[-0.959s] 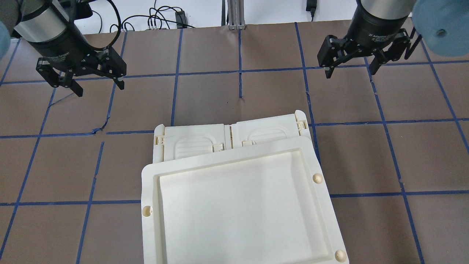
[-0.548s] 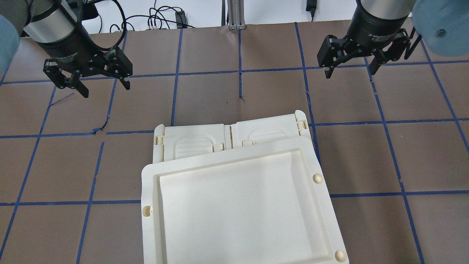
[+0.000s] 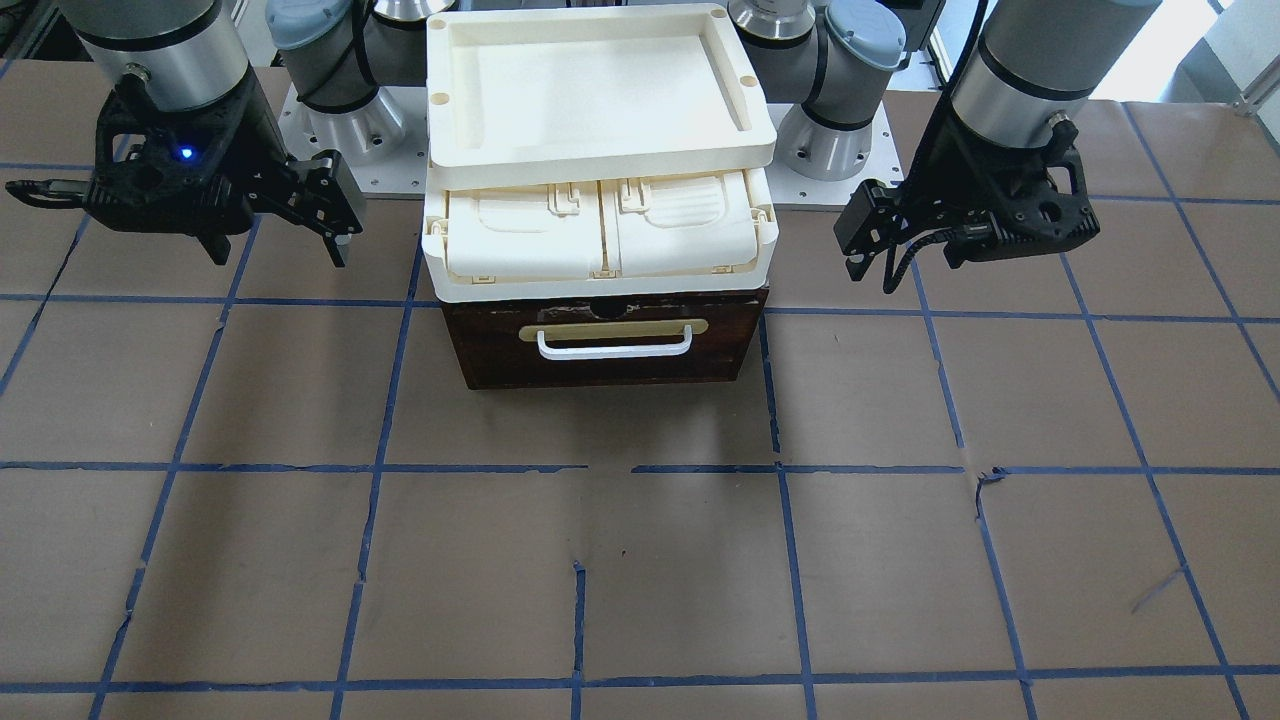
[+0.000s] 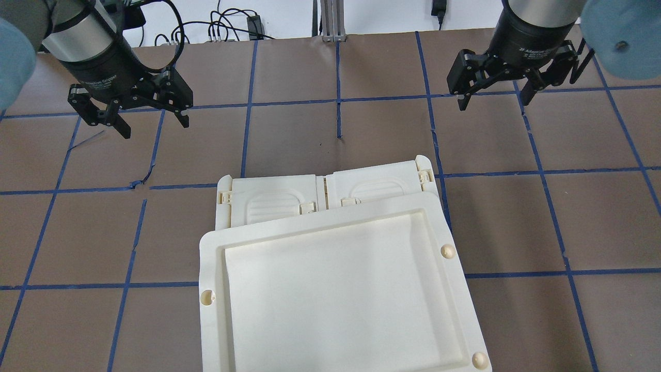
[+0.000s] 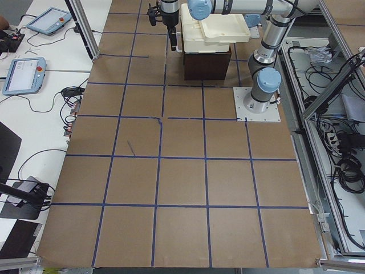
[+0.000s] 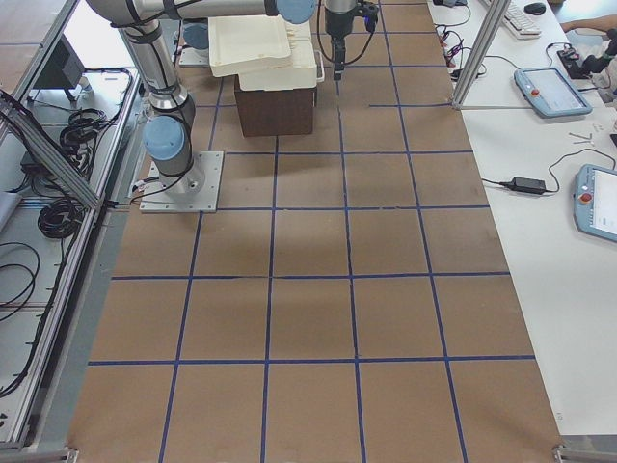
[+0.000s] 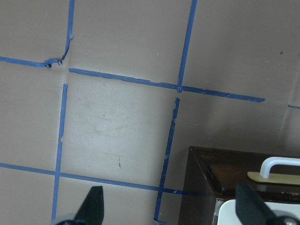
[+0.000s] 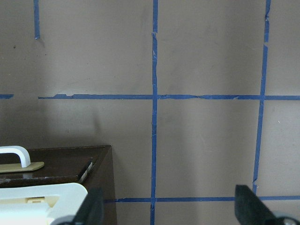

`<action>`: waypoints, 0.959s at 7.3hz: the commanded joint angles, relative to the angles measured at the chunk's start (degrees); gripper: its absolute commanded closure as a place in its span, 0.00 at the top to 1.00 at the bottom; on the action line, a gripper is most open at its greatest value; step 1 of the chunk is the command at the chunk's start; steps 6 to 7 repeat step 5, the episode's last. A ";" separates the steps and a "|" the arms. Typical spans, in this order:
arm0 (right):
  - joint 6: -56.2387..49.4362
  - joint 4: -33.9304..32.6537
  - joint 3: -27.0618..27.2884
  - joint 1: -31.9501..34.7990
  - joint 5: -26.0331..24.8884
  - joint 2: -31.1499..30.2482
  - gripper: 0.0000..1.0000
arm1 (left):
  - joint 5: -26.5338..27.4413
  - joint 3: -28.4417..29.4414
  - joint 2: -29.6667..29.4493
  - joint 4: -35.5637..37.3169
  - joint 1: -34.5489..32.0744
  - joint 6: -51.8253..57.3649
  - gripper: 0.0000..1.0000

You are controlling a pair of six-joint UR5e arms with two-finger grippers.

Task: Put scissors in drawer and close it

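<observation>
The drawer [image 3: 600, 352] is shut, its dark brown front with brass plate and white bar handle [image 3: 613, 347] facing away from the robot. It also shows in the left wrist view [image 7: 220, 178] and the right wrist view [image 8: 56, 168]. The scissors are not in view. My left gripper [image 4: 154, 125] is open and empty, hovering above the table far left of the drawer; it shows in the front view [image 3: 910, 255] too. My right gripper [image 4: 492, 102] is open and empty, hovering far right of the drawer [image 3: 275, 245].
Two cream plastic trays are stacked on the drawer's box: a large flat one [image 4: 335, 289] on top and a lidded one [image 4: 325, 194] under it. Brown table with a blue tape grid [image 4: 338, 119] surrounds them. Cables [image 4: 227, 28] lie beyond the far edge.
My left gripper has shifted a little to the right, toward the table's middle, staying open. My right gripper has barely moved.
</observation>
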 commanded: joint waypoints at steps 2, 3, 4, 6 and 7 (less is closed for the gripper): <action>0.01 0.00 0.00 0.00 0.01 0.00 1.00 | -0.63 -0.44 0.00 0.21 -0.25 -0.25 1.00; 0.01 0.00 0.00 0.00 0.01 0.00 1.00 | -0.54 -0.62 0.09 0.13 0.10 0.09 1.00; 0.01 0.00 0.00 0.00 0.01 0.00 1.00 | -0.63 -0.62 0.09 0.13 0.01 0.10 1.00; 0.01 0.00 0.00 0.00 0.10 0.00 1.00 | -0.63 -0.53 0.09 0.13 -0.33 0.01 1.00; 0.01 0.00 0.00 0.00 0.10 0.00 1.00 | -0.63 -0.53 0.09 0.13 -0.33 0.01 1.00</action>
